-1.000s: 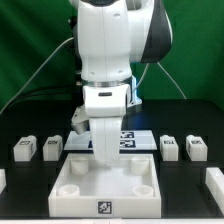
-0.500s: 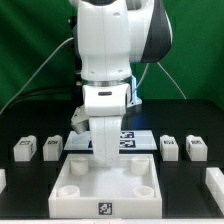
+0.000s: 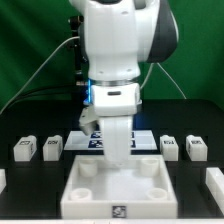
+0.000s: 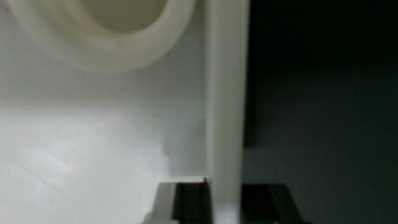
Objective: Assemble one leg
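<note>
The large white tray-like piece (image 3: 120, 190) with corner sockets lies at the front middle of the table. My gripper (image 3: 120, 157) reaches down onto its far wall. In the wrist view the thin white wall (image 4: 222, 100) stands between my two dark fingers (image 4: 185, 204), and my gripper (image 4: 224, 192) is shut on it, next to a round socket (image 4: 111, 30). Four small white legs with tags stand in a row: two on the exterior view's left (image 3: 24, 150) (image 3: 52, 148) and two on its right (image 3: 169, 146) (image 3: 196, 149), all apart from my gripper.
The marker board (image 3: 92, 141) lies flat behind the tray, partly hidden by my arm. Two more white parts show at the table's side edges (image 3: 2, 178) (image 3: 214, 181). A green backdrop stands behind the black table.
My arm has moved toward the exterior view's right, and the tray-like piece has slid right with it.
</note>
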You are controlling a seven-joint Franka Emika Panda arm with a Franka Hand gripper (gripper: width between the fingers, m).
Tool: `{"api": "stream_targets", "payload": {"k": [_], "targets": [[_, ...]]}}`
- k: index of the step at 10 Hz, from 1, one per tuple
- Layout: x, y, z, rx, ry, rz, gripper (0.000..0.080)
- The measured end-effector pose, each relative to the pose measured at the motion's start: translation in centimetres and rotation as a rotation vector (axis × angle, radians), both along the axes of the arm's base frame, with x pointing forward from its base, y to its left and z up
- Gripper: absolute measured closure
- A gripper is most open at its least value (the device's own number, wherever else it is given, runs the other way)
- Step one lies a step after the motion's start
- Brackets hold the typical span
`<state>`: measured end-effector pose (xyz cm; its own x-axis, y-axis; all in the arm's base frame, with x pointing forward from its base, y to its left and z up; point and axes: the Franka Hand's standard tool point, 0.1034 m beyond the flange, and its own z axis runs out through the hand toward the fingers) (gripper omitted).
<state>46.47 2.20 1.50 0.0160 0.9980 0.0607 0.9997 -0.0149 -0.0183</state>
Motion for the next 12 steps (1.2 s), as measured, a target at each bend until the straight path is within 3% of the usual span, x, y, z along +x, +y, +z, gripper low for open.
{"api": "stream_targets", "payload": {"k": [2, 4, 10, 12], "targets": [[1.5, 3.0, -0.2, 0.032, -0.033, -0.004, 0.0739], [2.9, 4.7, -0.2, 0.053, -0.061, -0.014, 0.0739], [3.1, 4.7, -0.3, 0.055, -0.035, -0.001, 0.0739], [3.1, 4.6, -0.3, 0.055, -0.035, -0.001, 0.0457]]}}
